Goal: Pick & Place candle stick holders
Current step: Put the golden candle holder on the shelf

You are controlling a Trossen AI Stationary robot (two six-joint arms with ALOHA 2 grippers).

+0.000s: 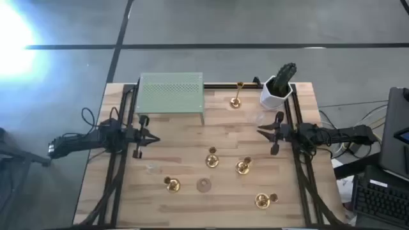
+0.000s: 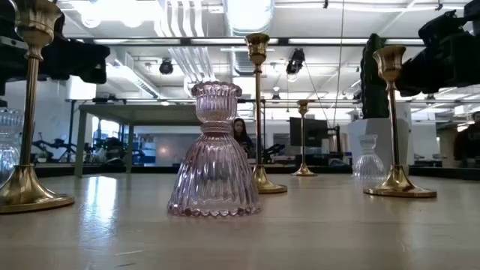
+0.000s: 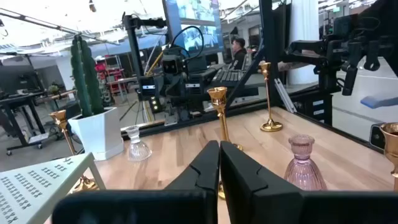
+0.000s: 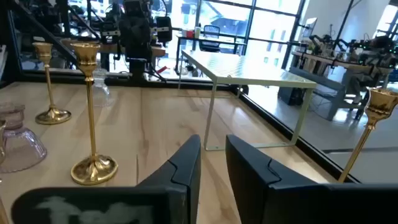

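Note:
Several gold-brass candle stick holders stand upright on their round bases on the wooden table: one at the far edge (image 1: pixel 236 99) and others at the middle (image 1: pixel 212 158), (image 1: pixel 243 166), near left (image 1: pixel 171 184) and near right (image 1: pixel 263 200). A pinkish glass holder (image 1: pixel 204 185) (image 2: pixel 215 154) stands between them, and a clear glass one (image 2: pixel 367 159) stands near the pot. My left gripper (image 1: pixel 155 137) (image 3: pixel 220 163) is shut and empty at the table's left. My right gripper (image 1: pixel 259 131) (image 4: pixel 212 155) stands at the right, empty, with a narrow gap between its fingers.
A pale green perforated shelf (image 1: pixel 171 92) stands at the far left-middle. A white pot with a green cactus (image 1: pixel 278 89) stands at the far right corner. Black rails (image 1: pixel 121 153) run along the table's left and right sides. Bare wood lies between the two grippers.

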